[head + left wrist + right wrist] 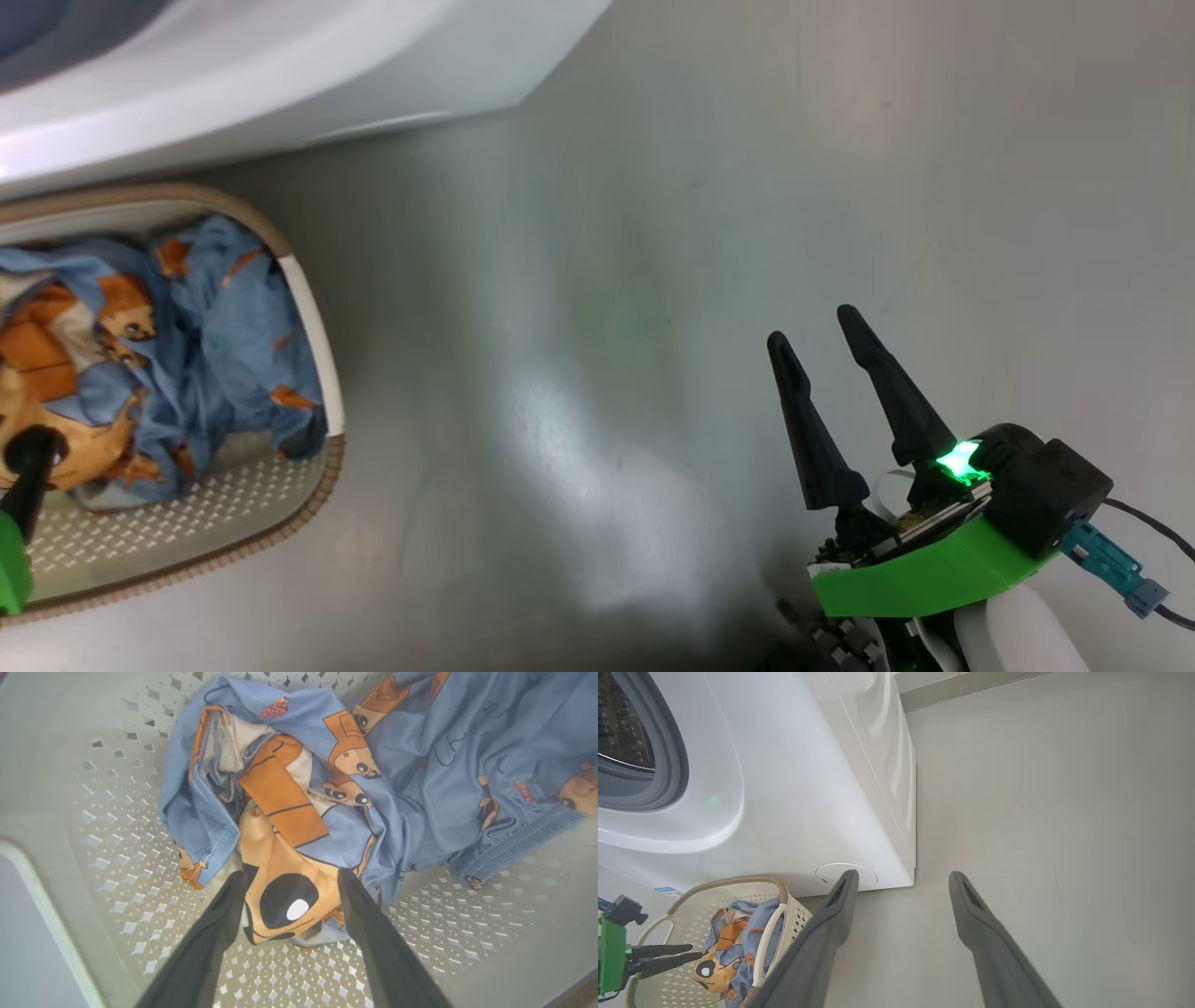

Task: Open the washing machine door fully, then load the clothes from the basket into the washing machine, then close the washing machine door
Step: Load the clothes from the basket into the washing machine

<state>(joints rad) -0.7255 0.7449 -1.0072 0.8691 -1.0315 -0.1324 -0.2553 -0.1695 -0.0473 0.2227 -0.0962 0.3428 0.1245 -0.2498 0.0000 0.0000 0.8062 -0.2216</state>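
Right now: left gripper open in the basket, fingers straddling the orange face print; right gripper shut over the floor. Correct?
No: the right gripper is open over the floor, per the right wrist view. Left gripper is open in the basket, straddling the face on the clothes.

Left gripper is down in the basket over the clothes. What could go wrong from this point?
1. The open left gripper straddles only the orange-face fold of the clothes; closing there may lift one layer and leave the rest behind.
2. It sits close to the perforated floor of the basket, so it might catch the floor or drag the basket.
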